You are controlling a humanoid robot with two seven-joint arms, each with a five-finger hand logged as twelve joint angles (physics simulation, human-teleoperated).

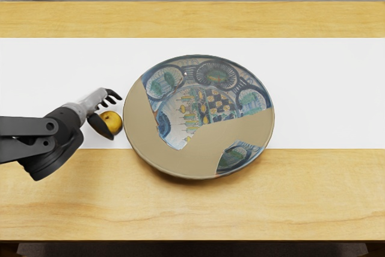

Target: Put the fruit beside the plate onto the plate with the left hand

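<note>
A small yellow-brown fruit [112,121] lies on the white runner just left of the plate [180,154], a wide round dish with a blue and green pattern partly covered by tan patches. My left hand [106,112] comes in from the left edge and sits right at the fruit. Its dark fingers [110,95] curl above the fruit and the thumb reaches under its near side. The fruit rests on the table between them, and I cannot see a firm grasp. The right arm is out of view.
A white runner [313,88] crosses the wooden table [240,203] from left to right. The table's far edge meets a grey wall at the top. The left forearm [36,139] lies over the table's left side.
</note>
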